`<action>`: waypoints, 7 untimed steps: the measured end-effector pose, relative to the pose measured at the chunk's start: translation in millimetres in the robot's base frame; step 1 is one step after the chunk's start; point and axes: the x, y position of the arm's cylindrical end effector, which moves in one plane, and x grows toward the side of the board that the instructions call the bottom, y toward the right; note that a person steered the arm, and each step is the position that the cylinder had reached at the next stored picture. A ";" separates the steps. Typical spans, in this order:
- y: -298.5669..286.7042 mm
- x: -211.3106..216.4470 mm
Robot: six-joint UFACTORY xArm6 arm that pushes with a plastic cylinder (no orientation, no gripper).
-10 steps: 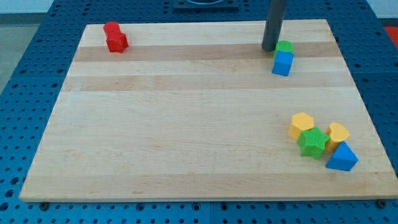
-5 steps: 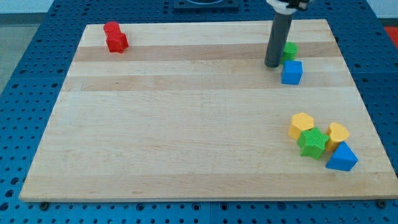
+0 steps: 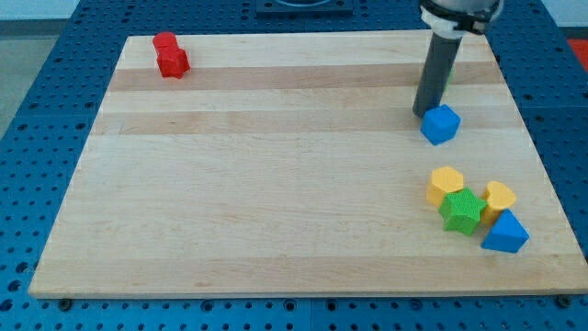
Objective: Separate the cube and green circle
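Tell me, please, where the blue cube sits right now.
The blue cube sits at the view's right, just below-right of my tip, above the yellow block.

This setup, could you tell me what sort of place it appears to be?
Probably a robotics lab bench: a wooden board lies on a blue perforated table, with small coloured blocks and my tip beside the blue cube.

No readable text, labels, brands, numbers or signs.

The pale wooden board [image 3: 276, 165] carries only its plain grain; the blue cube [image 3: 440, 124] near its upper right, the two red blocks [image 3: 170, 55] at its upper left, and the cluster of yellow, green and blue blocks [image 3: 473, 210] toward its lower right all have bare faces without markings. The blue perforated table surface [image 3: 37, 138] around the board shows only rows of holes.
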 end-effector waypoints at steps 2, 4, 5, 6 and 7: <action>0.0 55.5; 0.0 66.7; 6.2 45.4; 21.1 47.3; 30.1 48.8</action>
